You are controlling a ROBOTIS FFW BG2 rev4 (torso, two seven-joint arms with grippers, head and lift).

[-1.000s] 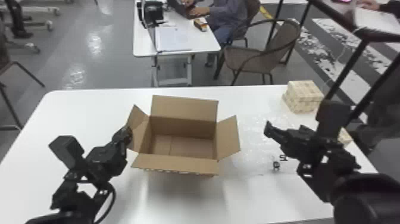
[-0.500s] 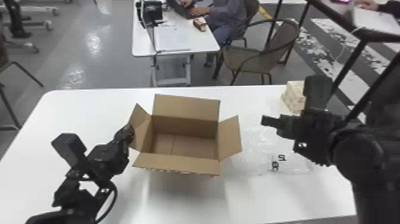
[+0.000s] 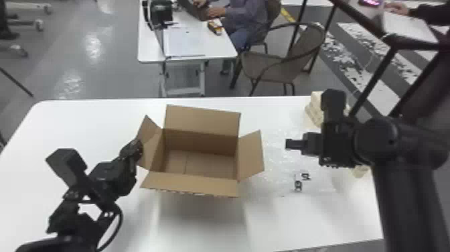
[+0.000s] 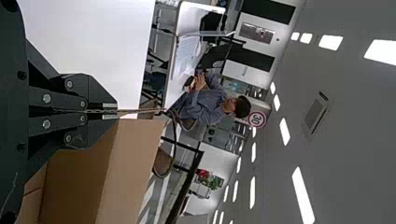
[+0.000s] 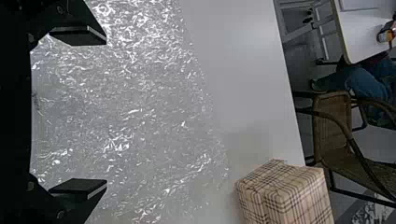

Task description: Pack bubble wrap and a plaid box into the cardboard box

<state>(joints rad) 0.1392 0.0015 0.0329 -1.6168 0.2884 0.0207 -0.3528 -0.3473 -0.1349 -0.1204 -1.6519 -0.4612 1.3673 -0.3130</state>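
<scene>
While our left gripper (image 4: 109, 111) has its black fingers pinched on the side flap (image 3: 146, 142) of the open brown cardboard box (image 3: 202, 121), we can count on that box to resist sliding, though it looks empty and light. Its walls seem stiff enough, but the flap hinges at a crease, so we should keep our grip gentle and avoid pulling.

The sheet of clear, shiny bubble wrap (image 5: 135, 102) lies flat on the white table (image 3: 83, 124), to the right of the cardboard box. Our right gripper (image 5: 93, 112) hangs above it with fingers wide apart and nothing between them. We judge the wrap to be nearly weightless, limp and rather slippery; a shallow pinch might skid off. We'd best go low, gather a thick fold near the middle and squeeze firmly, since a thin edge would leave most of it trailing over the flaps.

The beige plaid box (image 5: 299, 196) sits beyond the wrap, near the table's far edge. It looks firm but light, and we'd take it later across two opposite sides, without crushing them.
</scene>
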